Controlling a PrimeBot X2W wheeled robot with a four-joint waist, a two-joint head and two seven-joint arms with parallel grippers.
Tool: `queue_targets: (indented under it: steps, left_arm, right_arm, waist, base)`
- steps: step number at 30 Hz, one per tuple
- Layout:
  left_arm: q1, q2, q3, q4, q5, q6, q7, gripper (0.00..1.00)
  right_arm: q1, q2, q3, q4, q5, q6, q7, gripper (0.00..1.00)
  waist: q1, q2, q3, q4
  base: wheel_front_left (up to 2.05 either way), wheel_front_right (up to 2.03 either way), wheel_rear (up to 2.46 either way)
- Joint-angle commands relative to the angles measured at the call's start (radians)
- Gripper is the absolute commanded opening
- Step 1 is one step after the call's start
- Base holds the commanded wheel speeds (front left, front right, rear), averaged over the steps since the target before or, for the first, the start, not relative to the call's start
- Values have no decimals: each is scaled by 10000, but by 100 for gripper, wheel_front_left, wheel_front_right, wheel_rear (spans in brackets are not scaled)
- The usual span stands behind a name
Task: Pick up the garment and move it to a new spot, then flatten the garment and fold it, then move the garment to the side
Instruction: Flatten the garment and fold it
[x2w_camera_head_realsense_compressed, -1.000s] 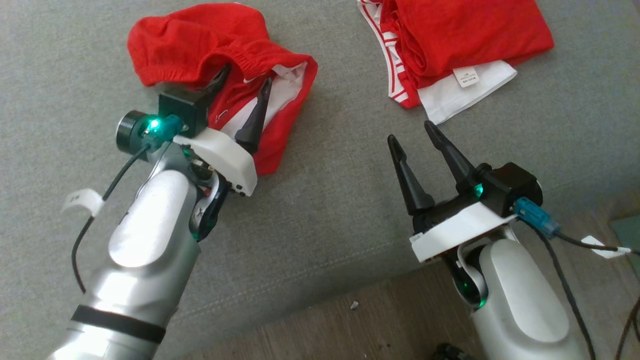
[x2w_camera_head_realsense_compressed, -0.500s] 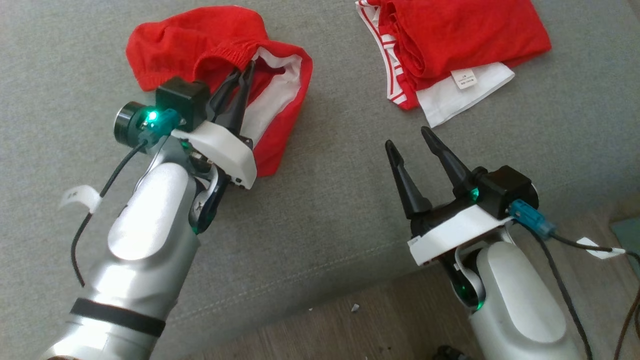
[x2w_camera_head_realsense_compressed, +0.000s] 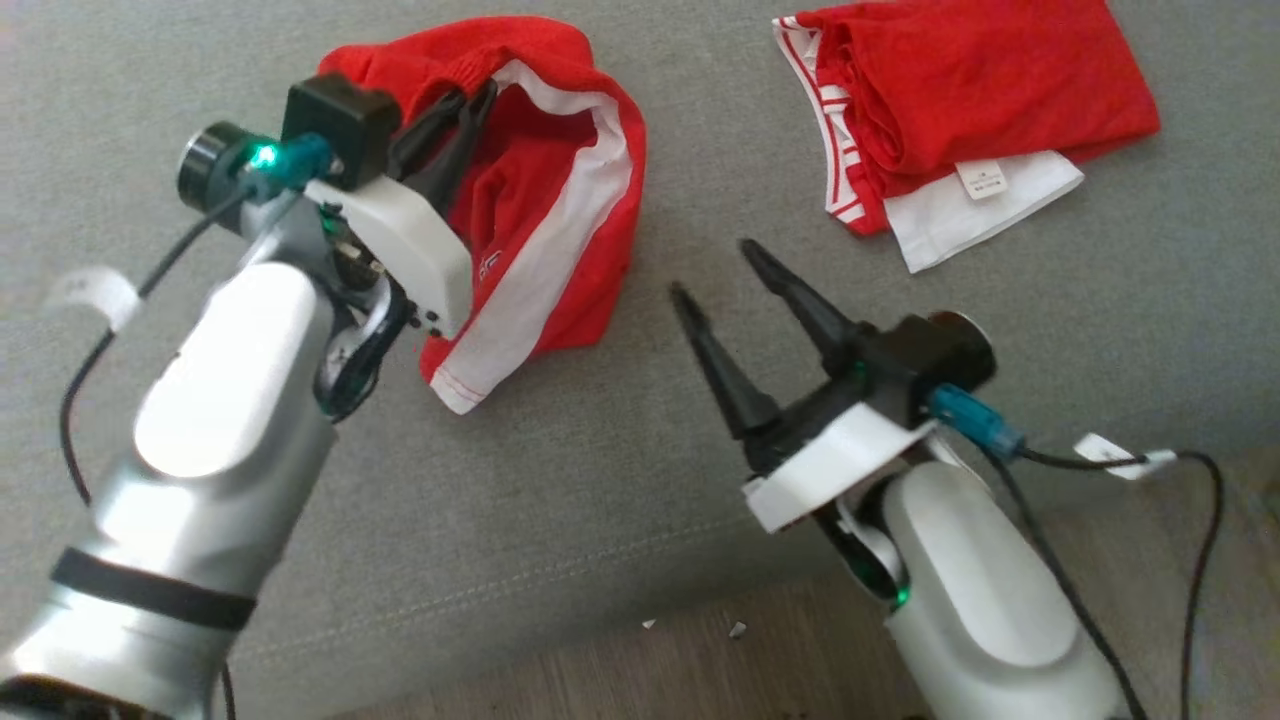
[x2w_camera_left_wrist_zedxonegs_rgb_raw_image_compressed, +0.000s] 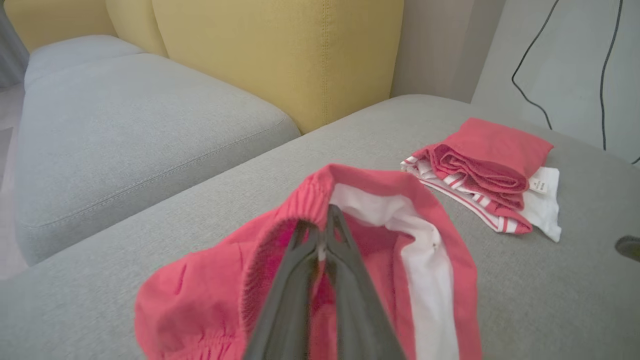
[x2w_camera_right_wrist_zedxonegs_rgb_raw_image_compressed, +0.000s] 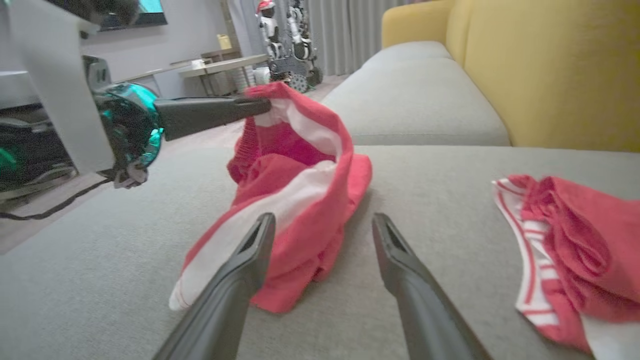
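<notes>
Nothing could be read anywhere. A white sewn-in label (x2w_camera_head_realsense_compressed: 980, 178) lay on the folded garment (x2w_camera_head_realsense_compressed: 1000, 80), where its red cloth met its white layer. The label carried a few tiny dark marks, too small to make out. The left wrist view gave the same label (x2w_camera_left_wrist_zedxonegs_rgb_raw_image_compressed: 538, 185) no more clearly. On the red garment (x2w_camera_head_realsense_compressed: 560, 200), left of the folded garment, a small white print (x2w_camera_head_realsense_compressed: 487, 268) stayed illegible. A white cable tag (x2w_camera_head_realsense_compressed: 1108, 449) below the folded garment and a second cable tag (x2w_camera_head_realsense_compressed: 92, 290) far to its left were blurred.
</notes>
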Motion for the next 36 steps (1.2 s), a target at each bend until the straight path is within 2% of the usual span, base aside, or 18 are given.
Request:
queue_targets:
  steps: [1, 9, 17, 22, 28, 36]
  left_arm:
    - [-634, 395, 215, -407, -64, -38, 106, 0]
    - [-1271, 1265, -1064, -882, -999, -69, 1024, 0]
    - [-1569, 1346, -1438, -858, -1502, -71, 920, 0]
    - [-1644, 1278, -1535, -721, -1608, -72, 765, 0]
    - [-1794, 1184, -1642, -551, -1652, -72, 629, 0]
    - [-2035, 1056, -1781, -267, -1713, -72, 533, 0]
  right_arm:
    - [-206, 107, 318, -283, 24, 35, -6, 100]
    - [-1187, 107, 2380, 299, 415, 35, 119, 100]
    - [-1947, 107, 3927, 1706, 913, 35, 604, 100]
    - [-2246, 107, 4317, 2622, 1061, 35, 806, 100]
    - [-2470, 107, 4218, 3326, 1295, 35, 873, 100]
    - [-2458, 107, 4174, 3471, 2597, 35, 1301, 100]
  waist:
    - [0, 0, -34, 51]
    - [0, 0, -131, 340]
    - [0, 0, -57, 727]
    - [0, 0, 52, 942]
    - [0, 0, 168, 1127]
    - [0, 0, 263, 1233]
  base:
    - [0, 0, 0]
    - [0, 0, 0]
    - [0, 0, 0]
    - [0, 0, 0]
    - [0, 0, 0]
    - [0, 0, 0]
